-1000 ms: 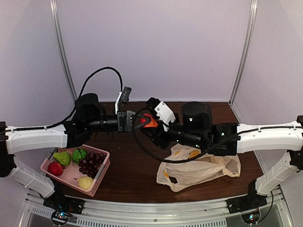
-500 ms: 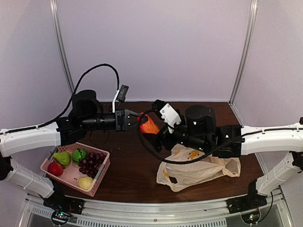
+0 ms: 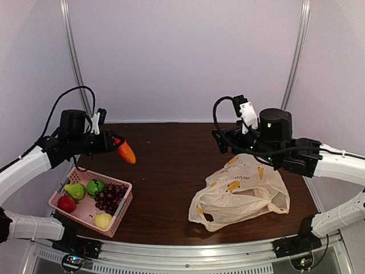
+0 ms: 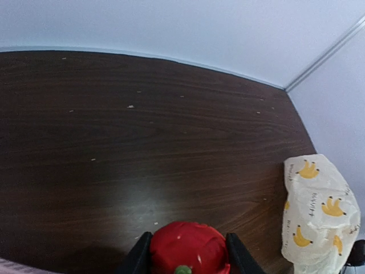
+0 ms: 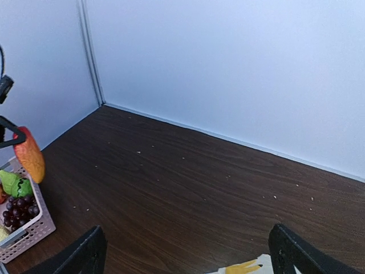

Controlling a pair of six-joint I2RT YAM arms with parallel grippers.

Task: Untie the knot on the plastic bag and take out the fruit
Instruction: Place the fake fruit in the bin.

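The basket sits on the left of the worktop, near the front, with fruit in it. The plastic bag lies on the right. The left claw holds one piece of fruit in the air behind the basket. The right claw hangs behind the bag.

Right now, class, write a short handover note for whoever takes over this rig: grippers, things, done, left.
Left gripper: shut on a red-orange fruit, in the air near the basket.
Right gripper: open, empty, over the bag's far edge.
Basket holds grapes, pears, an apple.
Done: bag lies slumped, no knot visible.
Left: probably set this fruit in the basket; check the bag, its inside is hidden.
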